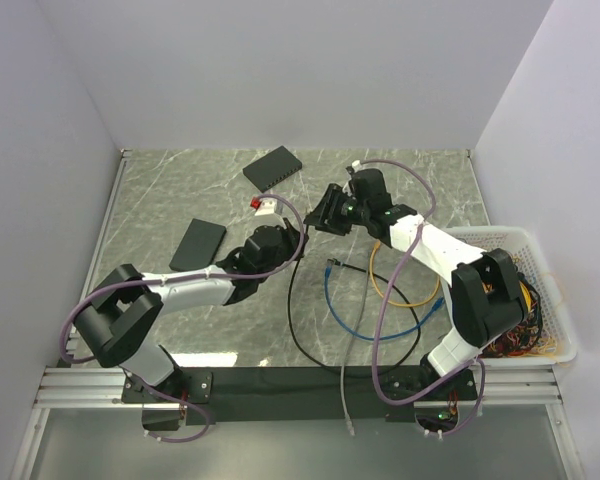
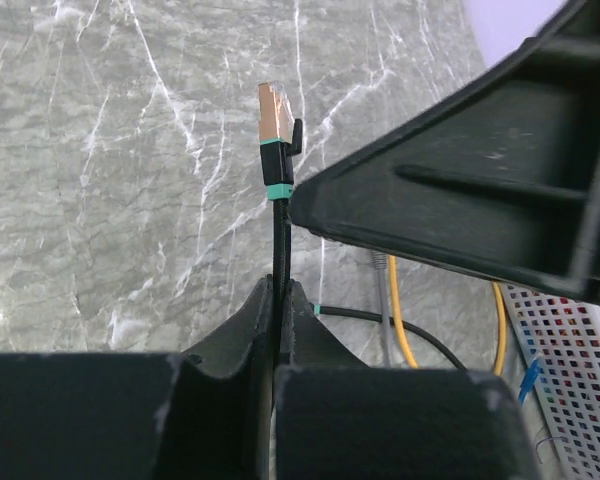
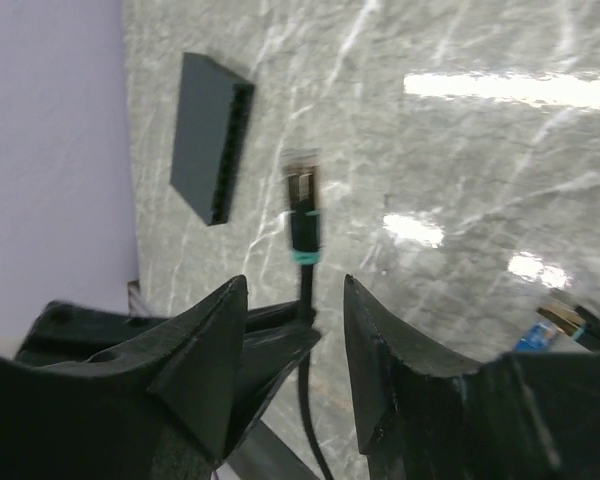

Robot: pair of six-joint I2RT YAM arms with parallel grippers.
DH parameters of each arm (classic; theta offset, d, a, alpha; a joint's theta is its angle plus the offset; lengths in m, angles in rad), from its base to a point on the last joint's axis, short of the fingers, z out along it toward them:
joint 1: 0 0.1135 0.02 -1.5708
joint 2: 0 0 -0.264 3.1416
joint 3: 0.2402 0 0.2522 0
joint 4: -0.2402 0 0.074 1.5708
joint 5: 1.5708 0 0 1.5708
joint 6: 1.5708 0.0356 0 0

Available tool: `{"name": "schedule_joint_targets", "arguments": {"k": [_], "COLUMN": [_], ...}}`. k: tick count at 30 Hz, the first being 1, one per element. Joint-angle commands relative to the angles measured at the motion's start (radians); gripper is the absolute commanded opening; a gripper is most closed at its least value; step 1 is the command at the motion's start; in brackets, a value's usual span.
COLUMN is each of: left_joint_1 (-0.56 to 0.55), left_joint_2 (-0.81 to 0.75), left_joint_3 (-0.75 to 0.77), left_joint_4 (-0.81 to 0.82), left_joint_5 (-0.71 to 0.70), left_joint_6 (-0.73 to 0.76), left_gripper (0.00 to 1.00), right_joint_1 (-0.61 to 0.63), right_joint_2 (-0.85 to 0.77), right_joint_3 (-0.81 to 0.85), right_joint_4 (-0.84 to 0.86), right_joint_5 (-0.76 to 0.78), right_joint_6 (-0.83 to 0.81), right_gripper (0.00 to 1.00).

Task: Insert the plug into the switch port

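Note:
My left gripper [image 1: 298, 238] [image 2: 280, 285] is shut on a black cable [image 2: 278, 240], a short way below its gold-tipped plug [image 2: 273, 110] with teal bands, which points up above the table. My right gripper [image 1: 325, 212] [image 3: 295, 285] is open, its jaws standing either side of that same cable [image 3: 304, 270], not touching it. The dark-grey oblong switch [image 1: 273, 168] lies at the back; its row of ports [image 3: 230, 150] faces the right wrist view. The orange-yellow cable [image 1: 380, 275] [image 2: 400, 320] lies on the table under the right arm; I cannot make out its plug.
A flat black slab [image 1: 197, 244] lies left of the left wrist. A blue cable [image 1: 380, 325] loops on the table, its tip [image 1: 330, 266] near the middle. A small white and red piece [image 1: 264, 206] is part of the left wrist. A white basket [image 1: 525, 238] of wires stands at the right.

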Motion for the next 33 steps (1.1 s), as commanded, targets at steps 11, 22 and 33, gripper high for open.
{"name": "schedule_joint_targets", "arguments": {"k": [11, 22, 33], "left_joint_1": [-0.031, -0.038, -0.038], "left_joint_2": [-0.022, -0.006, 0.053], "left_joint_3": [0.028, 0.037, 0.083], "left_joint_4": [0.039, 0.029, -0.051], "left_joint_5": [-0.019, -0.025, -0.034], "left_joint_6": [-0.033, -0.036, -0.074], "left_gripper": [0.0, 0.0, 0.09], "right_joint_1": [0.019, 0.025, 0.039], "right_joint_2": [0.03, 0.029, 0.006], "right_joint_3": [0.075, 0.074, 0.084], "right_joint_4": [-0.017, -0.02, -0.043], "right_joint_5": [0.094, 0.102, 0.124], "right_joint_6": [-0.025, -0.033, -0.062], "right_gripper": [0.39, 0.2, 0.0]}}
